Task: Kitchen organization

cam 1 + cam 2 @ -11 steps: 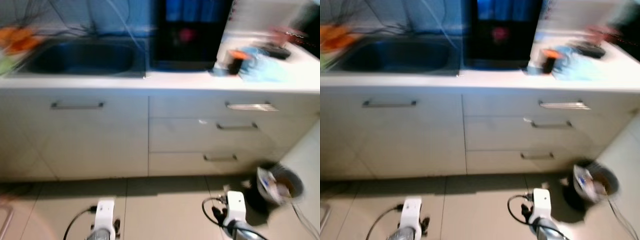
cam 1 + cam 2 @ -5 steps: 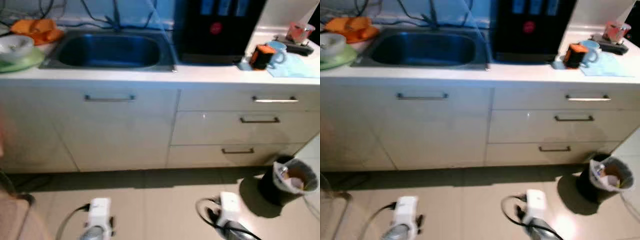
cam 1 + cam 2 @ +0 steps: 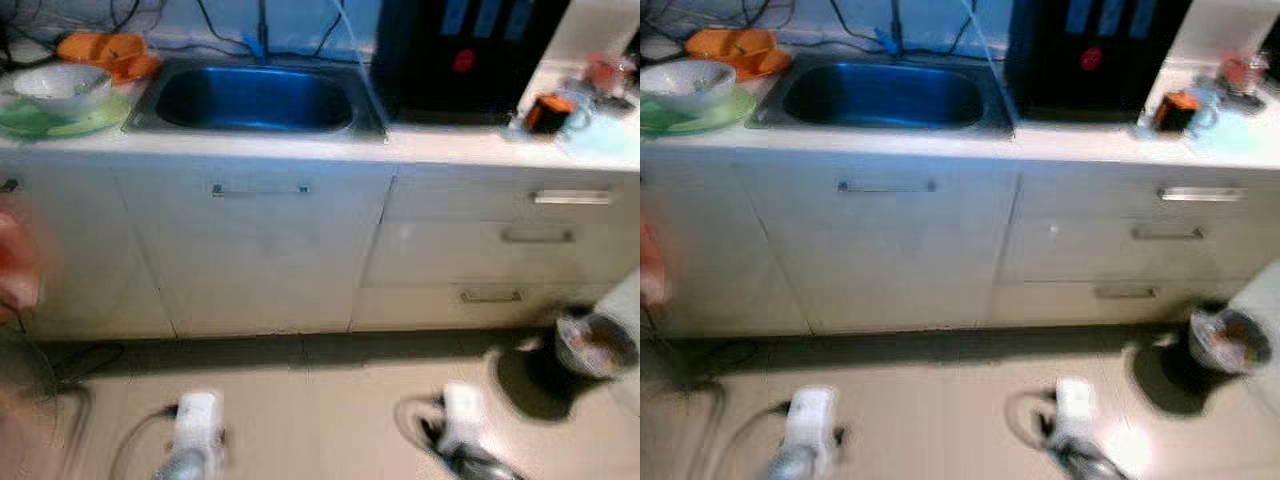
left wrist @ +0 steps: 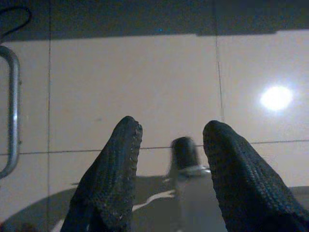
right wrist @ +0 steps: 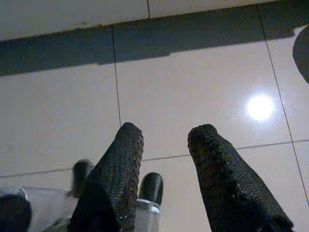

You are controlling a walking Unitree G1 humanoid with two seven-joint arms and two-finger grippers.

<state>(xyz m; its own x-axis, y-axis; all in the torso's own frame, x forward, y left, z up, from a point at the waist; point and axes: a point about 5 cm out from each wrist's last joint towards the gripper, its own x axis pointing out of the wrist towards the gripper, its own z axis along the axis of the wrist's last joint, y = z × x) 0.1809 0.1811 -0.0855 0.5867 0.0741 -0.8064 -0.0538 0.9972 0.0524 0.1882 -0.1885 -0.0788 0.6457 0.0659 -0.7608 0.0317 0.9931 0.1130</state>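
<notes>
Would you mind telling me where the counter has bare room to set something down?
The clearest free patch is the white counter strip between the sink and the orange-and-black box, in front of the black appliance. The left end is crowded by the bowl on its green plate; the far right corner is cluttered.

Both eye views are soft with motion blur, worst toward the edges. The countertop (image 3: 440, 148) glows bright, and a dark shadow band lies along the cabinet base. On the tiled floor (image 5: 193, 92), lamp glare sits at two o'clock.
</notes>
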